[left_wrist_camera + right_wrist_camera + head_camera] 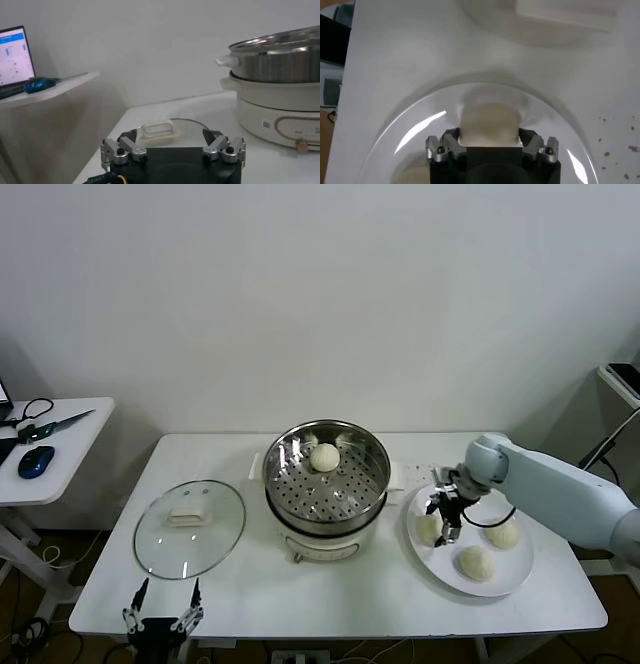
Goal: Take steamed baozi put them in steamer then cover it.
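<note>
The steamer (372, 484) stands mid-table with one steamed baozi (324, 456) on its perforated tray. On the white plate (520, 579) to its right lie three more baozi, among them two free ones (503, 535) (475, 563). My right gripper (444, 522) is down over the plate's near-steamer side, its fingers open on both sides of the third baozi (489, 122), which rests on the plate (420, 130). The cover (215, 534) lies flat to the left of the steamer. My left gripper (163, 599) hangs open at the table's front edge, just before the cover's handle (159, 132).
A small side table at the far left carries a blue mouse (35, 461) and scissors (50, 424); a laptop (12, 55) sits there too. A stand (622, 379) rises at the far right. The steamer's white base (280, 105) is close to the left arm's side.
</note>
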Tool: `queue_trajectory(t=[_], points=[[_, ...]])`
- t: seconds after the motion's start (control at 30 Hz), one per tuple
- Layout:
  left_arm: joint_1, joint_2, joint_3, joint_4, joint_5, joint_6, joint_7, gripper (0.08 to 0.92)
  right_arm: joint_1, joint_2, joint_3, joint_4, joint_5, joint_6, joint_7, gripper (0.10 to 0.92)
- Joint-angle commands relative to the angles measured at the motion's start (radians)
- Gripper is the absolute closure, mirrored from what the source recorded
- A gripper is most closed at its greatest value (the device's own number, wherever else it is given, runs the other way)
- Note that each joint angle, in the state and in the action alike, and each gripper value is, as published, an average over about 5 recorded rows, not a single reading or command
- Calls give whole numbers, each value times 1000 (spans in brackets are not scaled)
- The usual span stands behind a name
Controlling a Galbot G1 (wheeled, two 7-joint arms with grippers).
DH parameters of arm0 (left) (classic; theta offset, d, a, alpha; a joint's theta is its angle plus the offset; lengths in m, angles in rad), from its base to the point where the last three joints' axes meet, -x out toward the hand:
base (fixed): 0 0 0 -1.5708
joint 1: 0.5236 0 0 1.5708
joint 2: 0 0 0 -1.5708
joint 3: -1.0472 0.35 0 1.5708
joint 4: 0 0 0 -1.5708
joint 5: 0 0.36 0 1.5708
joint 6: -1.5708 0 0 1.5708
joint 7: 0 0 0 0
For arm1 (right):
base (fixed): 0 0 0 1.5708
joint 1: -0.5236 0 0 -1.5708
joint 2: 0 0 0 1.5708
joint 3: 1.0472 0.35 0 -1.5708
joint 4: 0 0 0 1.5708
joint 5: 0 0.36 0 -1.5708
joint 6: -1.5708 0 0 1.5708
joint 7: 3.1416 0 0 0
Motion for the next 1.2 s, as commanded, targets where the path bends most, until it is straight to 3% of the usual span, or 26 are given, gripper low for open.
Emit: queue_trajectory(t=[0.03, 0.4, 0.67, 0.9, 1.2], points=[[2, -1, 1, -1, 1, -2, 0, 177, -6, 5, 7, -7, -4, -1, 1, 281], [11, -4, 11, -17, 4, -3, -1, 177, 66, -55, -14, 47, 40, -2, 3, 311], [16, -4, 21, -30, 9, -4, -1, 177, 429, -89, -230, 98, 232, 1, -11, 313], [12, 0, 37, -49, 15, 0, 2, 177, 781, 32, -492, 113, 455, 0, -20, 314], [-4, -1, 58, -52, 36, 10, 2, 177, 789, 264, -489, 91, 571, -47, 26, 313]])
